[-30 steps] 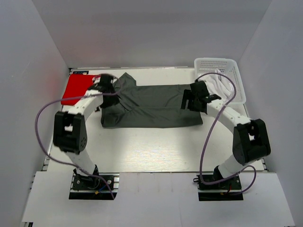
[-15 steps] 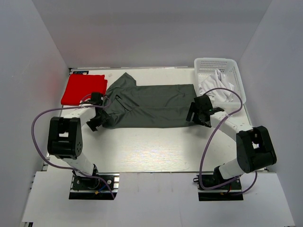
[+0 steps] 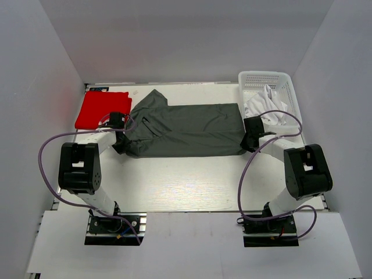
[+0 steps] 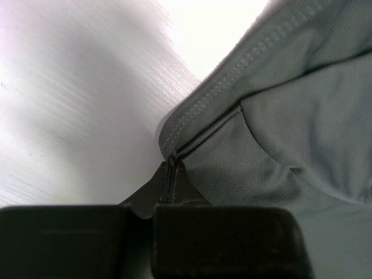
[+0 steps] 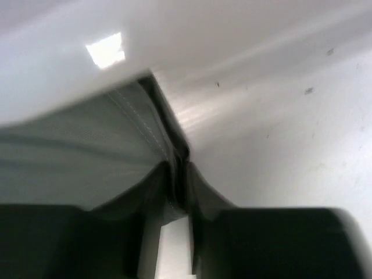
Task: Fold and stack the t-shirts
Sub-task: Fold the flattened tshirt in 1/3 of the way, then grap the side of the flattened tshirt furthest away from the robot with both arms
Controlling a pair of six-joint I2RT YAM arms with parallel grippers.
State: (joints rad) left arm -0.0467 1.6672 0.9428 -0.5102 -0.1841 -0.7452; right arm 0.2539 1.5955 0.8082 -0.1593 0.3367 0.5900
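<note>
Left end effector, right end effector: both low, clamped tight.

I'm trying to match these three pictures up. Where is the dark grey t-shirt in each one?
Top external: dark grey t-shirt spread across mid-table.
Left wrist: fills the right side, hemmed corner pinched by the left gripper.
Right wrist: left half, edge pinched by the right gripper.
Shared landmark: the white table.

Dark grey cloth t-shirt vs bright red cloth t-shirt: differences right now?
The dark grey cloth t-shirt lies spread long across mid-table; the bright red cloth t-shirt is a smaller folded square at far left. The left gripper and right gripper pinch grey's ends; red is untouched. Both lie flat.
</note>
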